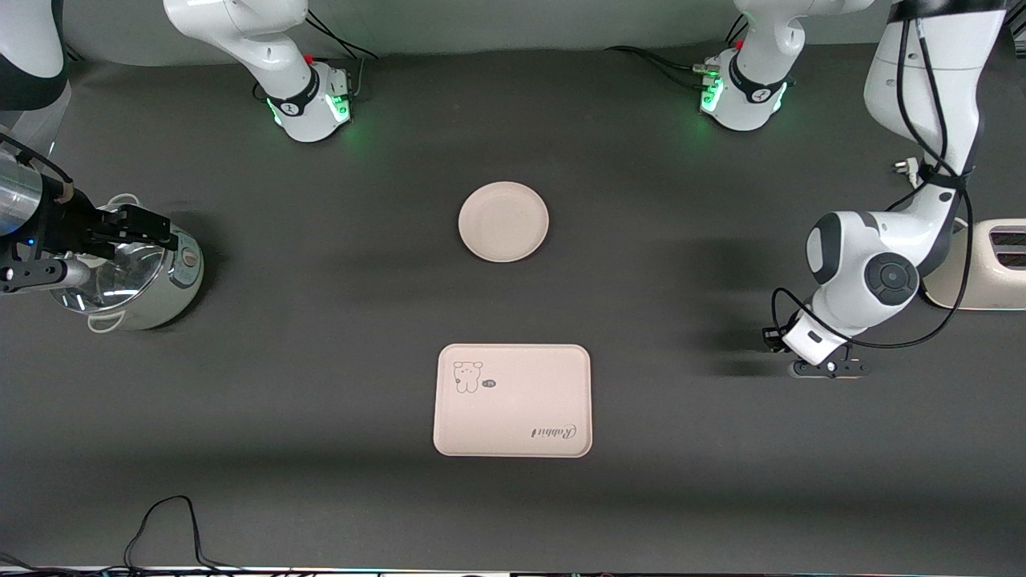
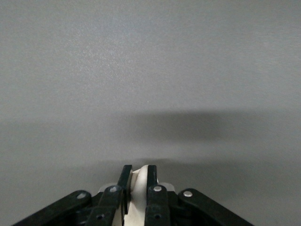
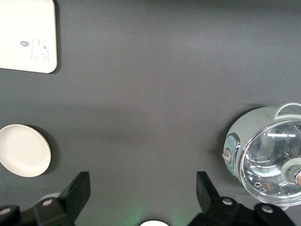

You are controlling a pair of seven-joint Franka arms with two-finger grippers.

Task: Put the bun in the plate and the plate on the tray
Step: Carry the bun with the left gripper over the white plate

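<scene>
The left gripper (image 1: 826,369) is a little above the table surface near the left arm's end of the table, well apart from the plate (image 1: 503,221). Its fingers (image 2: 124,181) are pressed onto a small off-white lump, judged to be the bun (image 2: 139,188); in the front view the bun is hidden by the gripper. The plate lies bare, farther from the front camera than the tray (image 1: 513,401), which is also bare. The right gripper (image 3: 143,197) waits with fingers spread wide, over the table just beside a lidded pot (image 1: 132,276) at the right arm's end.

Step in hand: carrying the bun to the plate. Recommended: lift straight up before travelling, keep the pinch light so the soft bun does not deform, centre over the plate, lower close before releasing.
</scene>
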